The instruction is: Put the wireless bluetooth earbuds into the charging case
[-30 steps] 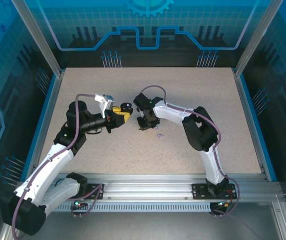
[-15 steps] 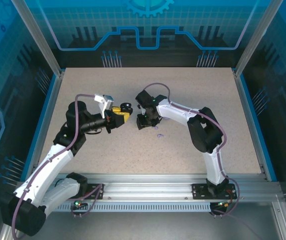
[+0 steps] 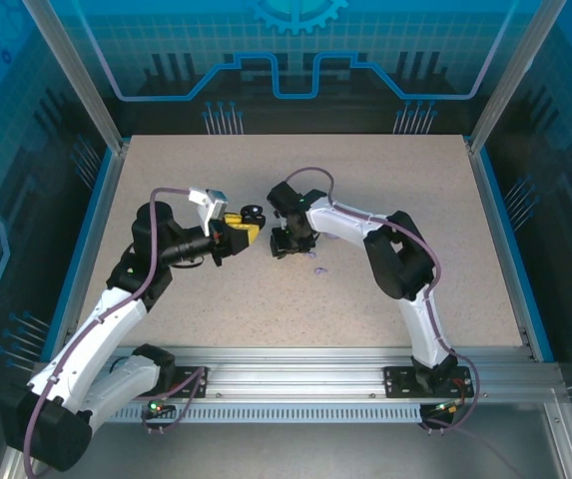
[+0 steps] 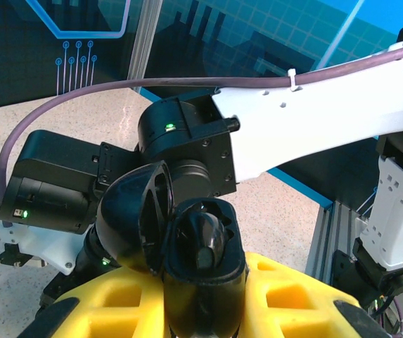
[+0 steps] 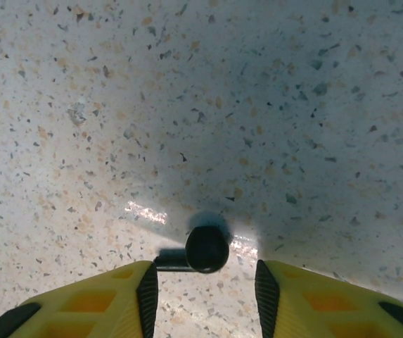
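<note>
So in the right wrist view, the right gripper [image 5: 205, 282] sits at the bottom edge with its yellow jaws parted. A black earbud [image 5: 206, 249] lies on the speckled table [image 5: 271, 105] right in the gap, stem pointing left, not pinched. In the left wrist view, the left gripper [image 4: 201, 306] at the bottom is clamped on the black charging case [image 4: 201, 243]. Its lid [image 4: 143, 211] is flipped open to the left, and the right arm [image 4: 314, 113] is behind it. From above, a lavender earbud [image 3: 317, 270] lies just lower right of the right gripper.
</note>
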Controlling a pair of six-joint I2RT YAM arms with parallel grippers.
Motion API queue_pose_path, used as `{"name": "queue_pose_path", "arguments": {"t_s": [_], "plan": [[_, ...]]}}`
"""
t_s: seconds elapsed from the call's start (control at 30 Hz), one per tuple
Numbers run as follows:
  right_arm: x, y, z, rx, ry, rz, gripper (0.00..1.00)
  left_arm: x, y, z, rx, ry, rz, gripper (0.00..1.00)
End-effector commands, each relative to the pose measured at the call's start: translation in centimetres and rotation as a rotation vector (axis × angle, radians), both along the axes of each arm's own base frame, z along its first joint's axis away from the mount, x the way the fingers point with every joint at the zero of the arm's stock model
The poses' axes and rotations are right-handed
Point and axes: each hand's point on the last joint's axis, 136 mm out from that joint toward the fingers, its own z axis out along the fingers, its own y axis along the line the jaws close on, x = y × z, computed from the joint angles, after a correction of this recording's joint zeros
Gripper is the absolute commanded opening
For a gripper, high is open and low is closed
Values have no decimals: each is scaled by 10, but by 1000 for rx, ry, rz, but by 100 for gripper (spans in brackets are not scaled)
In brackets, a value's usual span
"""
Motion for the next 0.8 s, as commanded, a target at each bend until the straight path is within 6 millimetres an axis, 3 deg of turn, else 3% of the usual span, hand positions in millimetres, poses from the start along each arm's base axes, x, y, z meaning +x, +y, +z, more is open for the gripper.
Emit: {"name": "queue_pose_path", "arguments": {"t_s": [0.0,0.27,0.57,0.77], "plan": [[3,2,-5,-24,5,-17,41,-1,3,6,4,-33,2,20],[-2,2,-16,-109,11,33,39,-1,3,6,3,-32,2,20],[-7,-7,-23,-212,2,98,27,-1,3,5,2,-31,2,20],[-8,-6,-24,-244,-5,157,30,0,3,4,2,-29,3,20]]}}
